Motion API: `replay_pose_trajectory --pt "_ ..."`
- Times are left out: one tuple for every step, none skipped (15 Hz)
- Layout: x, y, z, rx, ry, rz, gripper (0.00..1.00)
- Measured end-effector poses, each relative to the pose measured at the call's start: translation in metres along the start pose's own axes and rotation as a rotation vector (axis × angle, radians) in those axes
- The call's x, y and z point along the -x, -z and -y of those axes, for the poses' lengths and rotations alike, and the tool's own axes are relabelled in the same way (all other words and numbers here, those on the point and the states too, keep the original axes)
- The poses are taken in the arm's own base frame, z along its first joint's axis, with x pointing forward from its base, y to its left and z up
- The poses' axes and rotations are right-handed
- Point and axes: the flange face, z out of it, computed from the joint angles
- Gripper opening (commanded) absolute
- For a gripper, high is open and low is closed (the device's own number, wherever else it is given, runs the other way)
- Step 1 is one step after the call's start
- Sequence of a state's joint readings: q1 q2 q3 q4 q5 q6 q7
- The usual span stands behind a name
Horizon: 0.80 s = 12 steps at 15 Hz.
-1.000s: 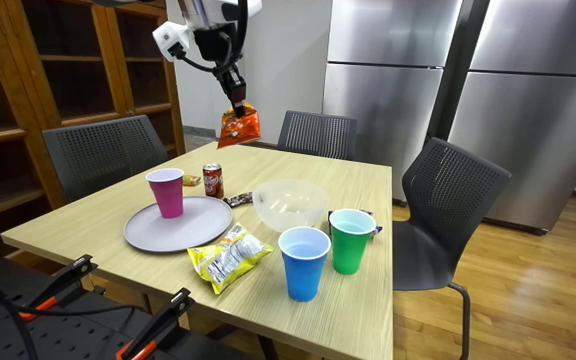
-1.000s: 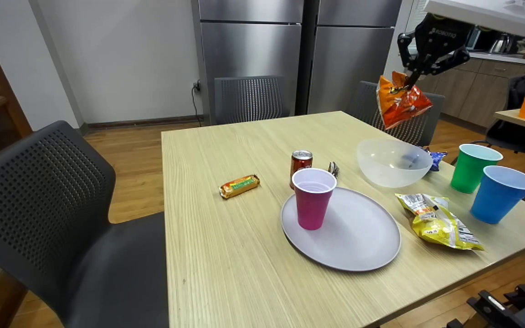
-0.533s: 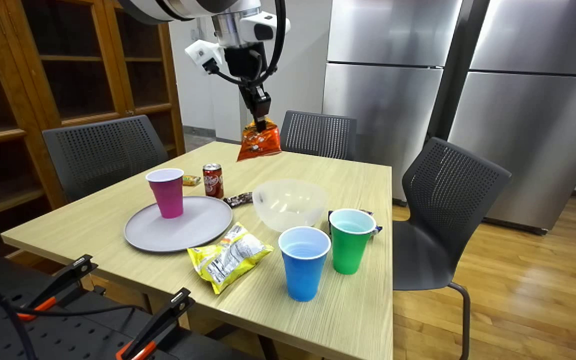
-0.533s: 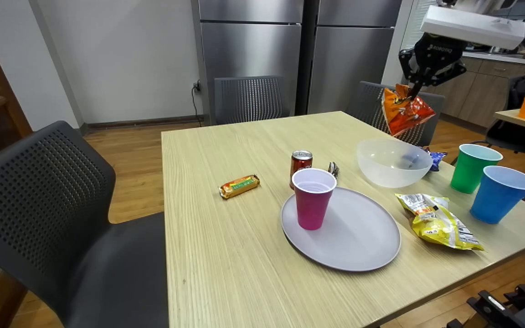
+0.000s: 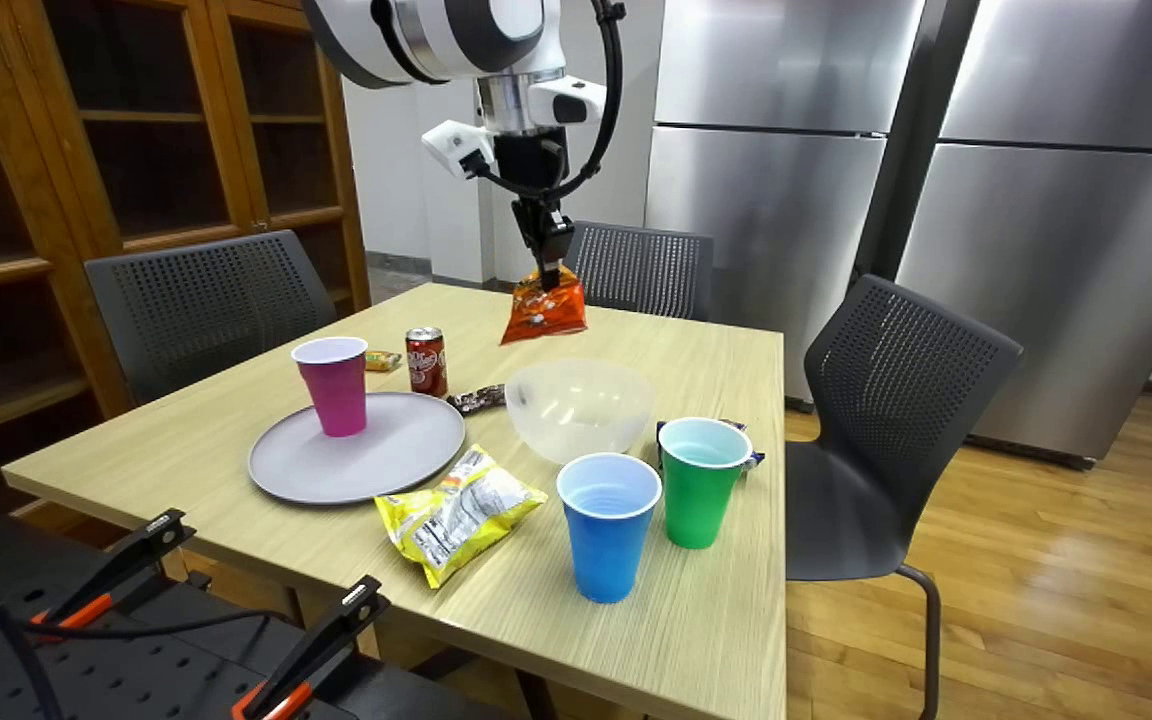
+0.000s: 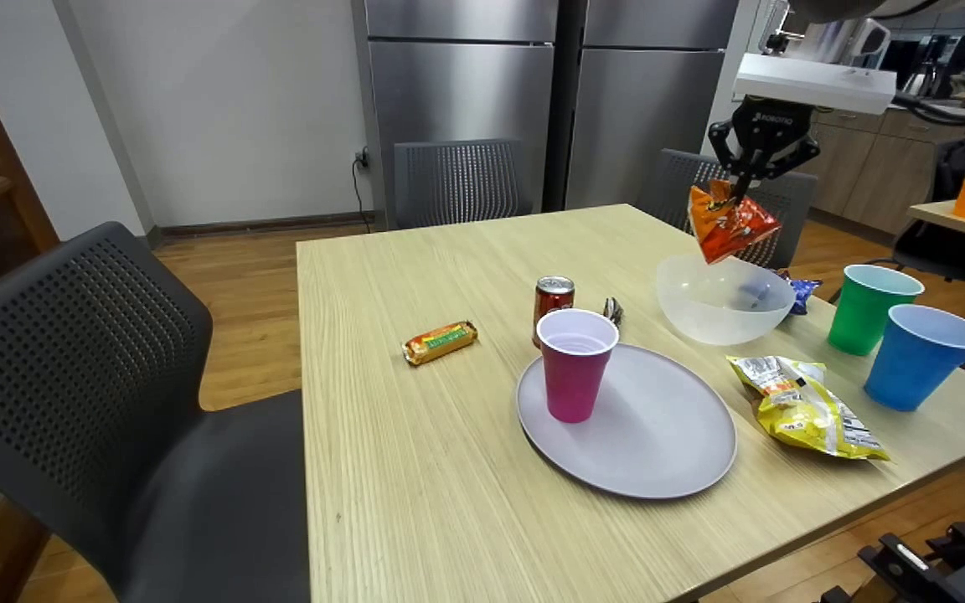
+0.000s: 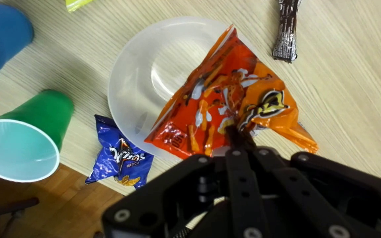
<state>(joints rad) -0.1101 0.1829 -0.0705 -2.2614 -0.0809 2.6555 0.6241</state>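
Note:
Pinched between the fingertips of my gripper (image 7: 240, 137) is an orange-red snack bag (image 7: 217, 102), its crumpled top sticking out to one side in the wrist view. In an exterior view the gripper (image 6: 740, 191) points down, and the snack bag (image 6: 727, 233) hangs over the back part of a frosted, see-through bowl (image 6: 713, 314). From the wrist, the bag covers part of the bowl (image 7: 124, 76), whose visible inside shows nothing lying in it. A blue chip bag (image 7: 121, 155) lies against the bowl's side. A dark-wrapped bar (image 7: 286, 36) rests on the opposite side.
A green cup (image 5: 701, 490) and a blue cup (image 5: 608, 530) stand near the bowl. A yellow chip bag (image 5: 461, 510) lies beside a grey plate (image 5: 286, 465) bearing a pink cup (image 5: 336, 395). A soda can (image 5: 426, 362) and a gold-wrapped snack (image 6: 441, 342) are farther off. Chairs surround the table.
The arm has come down, carrying the orange-red bag lower and closer to the bowl. The bag stays gripped throughout, and the things on the table have not moved.

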Motion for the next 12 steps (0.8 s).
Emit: replay_pose_trajectory --pt "-0.004 -0.006 0.002 0.006 -0.002 0.01 0.0" --pt "-0.008 -0.012 0.003 0.013 -0.004 0.023 0.0" --pt "-0.012 -0.018 0.005 0.019 -0.006 0.037 0.0" --pt "-0.016 -0.024 0.006 0.024 -0.011 0.051 0.0" --pt "-0.019 -0.03 0.006 0.029 -0.016 0.065 0.0" --pt "-0.023 -0.036 0.006 0.036 -0.02 0.078 0.0" --pt "-0.026 -0.042 0.005 0.041 -0.025 0.09 0.0" --pt "-0.03 -0.047 0.004 0.046 -0.032 0.103 0.0" --pt "-0.033 -0.052 0.003 0.052 -0.039 0.115 0.0" --pt "-0.037 -0.058 0.002 0.057 -0.048 0.126 0.0" --pt "-0.04 -0.062 0.001 0.063 -0.055 0.137 0.0" --pt "-0.043 -0.067 0.0 0.068 -0.061 0.147 0.0"
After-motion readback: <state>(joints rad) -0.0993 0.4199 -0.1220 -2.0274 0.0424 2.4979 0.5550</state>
